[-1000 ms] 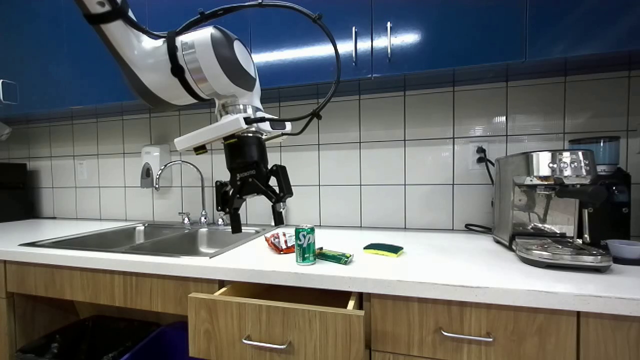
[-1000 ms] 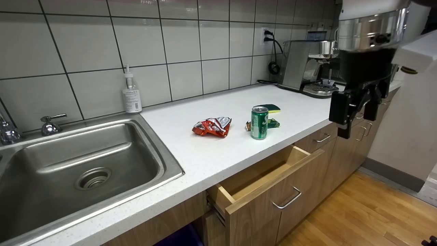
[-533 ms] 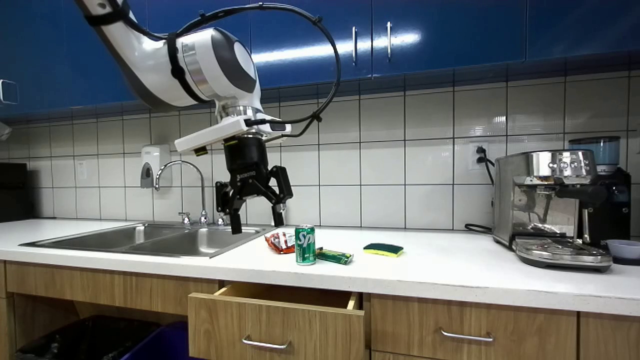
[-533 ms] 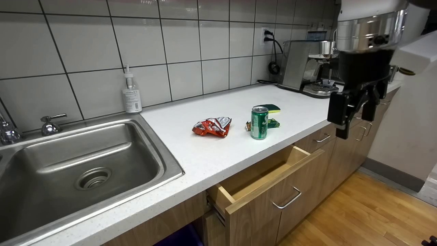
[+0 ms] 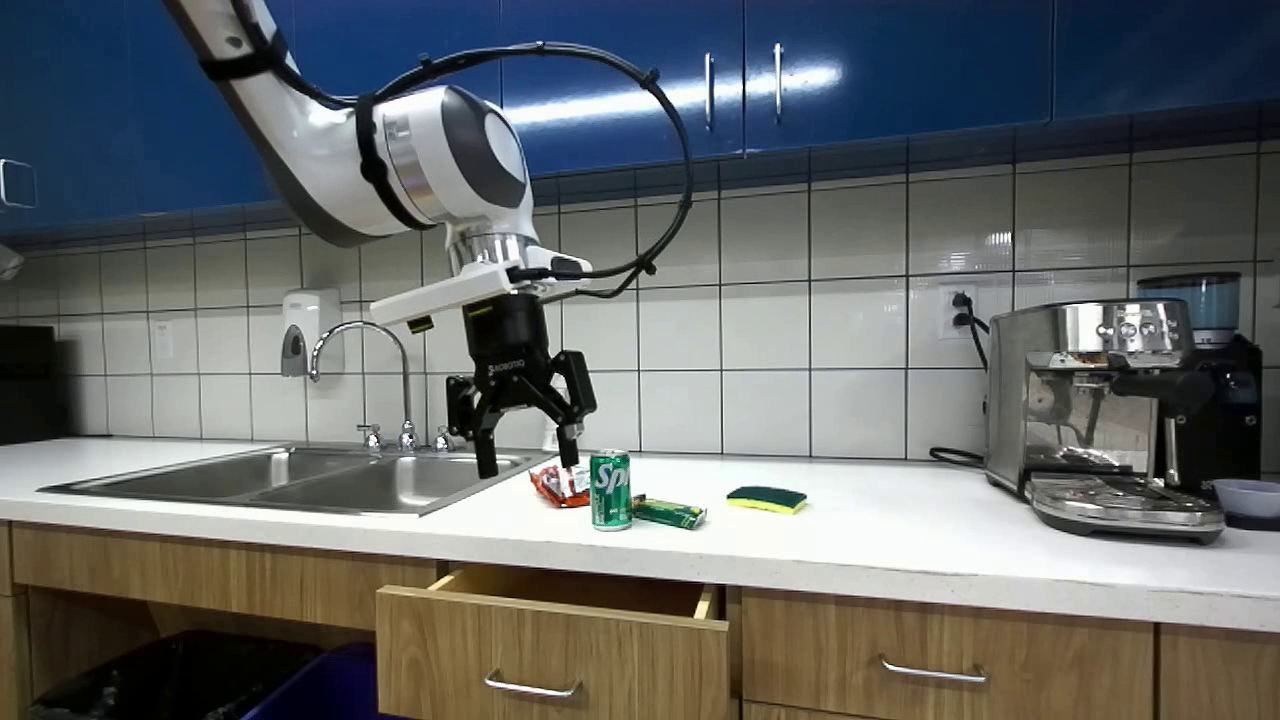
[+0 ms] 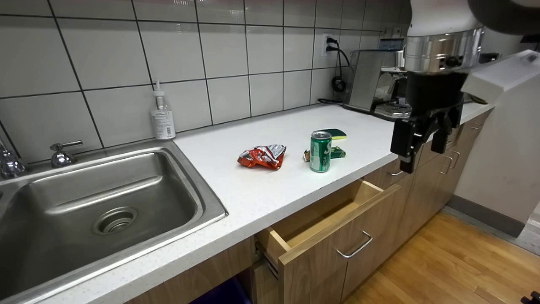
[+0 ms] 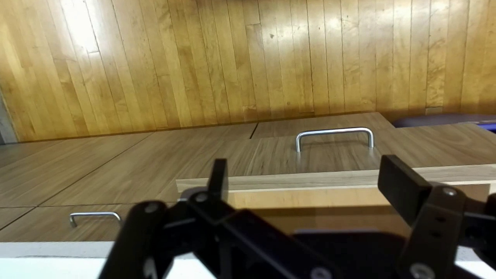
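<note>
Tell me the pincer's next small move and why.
I'd probably ease the open pincer across toward the can before lowering it. Nothing sits between its fingers, and the wrist view shows the open drawer beyond them rather than the can, which stands upright on the counter, clear of the pincer.

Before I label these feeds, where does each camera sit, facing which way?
An exterior view: in front of the counter, facing the tiled wall; arm and gripper show.
An exterior view: near the sink, looking along the counter towards the coffee machine; wrist and gripper show.
Wrist view: on the wrist, looking down at the open drawer and floor; fingers show.
Both exterior views share the Sprite can.
</note>
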`<state>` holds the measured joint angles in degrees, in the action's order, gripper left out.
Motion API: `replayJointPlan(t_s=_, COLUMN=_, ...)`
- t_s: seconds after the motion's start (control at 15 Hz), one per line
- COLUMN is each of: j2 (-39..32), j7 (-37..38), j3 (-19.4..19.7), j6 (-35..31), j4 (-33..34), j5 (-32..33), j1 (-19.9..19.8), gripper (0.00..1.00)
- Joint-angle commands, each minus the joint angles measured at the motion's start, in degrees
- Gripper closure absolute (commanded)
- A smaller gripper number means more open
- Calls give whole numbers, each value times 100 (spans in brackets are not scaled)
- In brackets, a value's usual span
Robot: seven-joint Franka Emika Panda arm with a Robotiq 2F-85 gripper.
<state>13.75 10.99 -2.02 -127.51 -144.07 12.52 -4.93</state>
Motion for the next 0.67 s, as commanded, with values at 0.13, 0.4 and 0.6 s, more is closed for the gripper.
replayJointPlan(t_s=0.13, j2=-362, j7=-92, j3=93, j6=-251, j4=232, j5=28, j1=54, gripper=0)
replayJointPlan(t_s=0.4, j2=-536, j7=-71, j3=84, j6=-355, j4=316, j5=66, j1=78, gripper=0)
replayJointPlan(t_s=0.6, j2=-658, j7=-41, j3=74, j6=-347, j4=399, j5=105, j1=111, gripper=0)
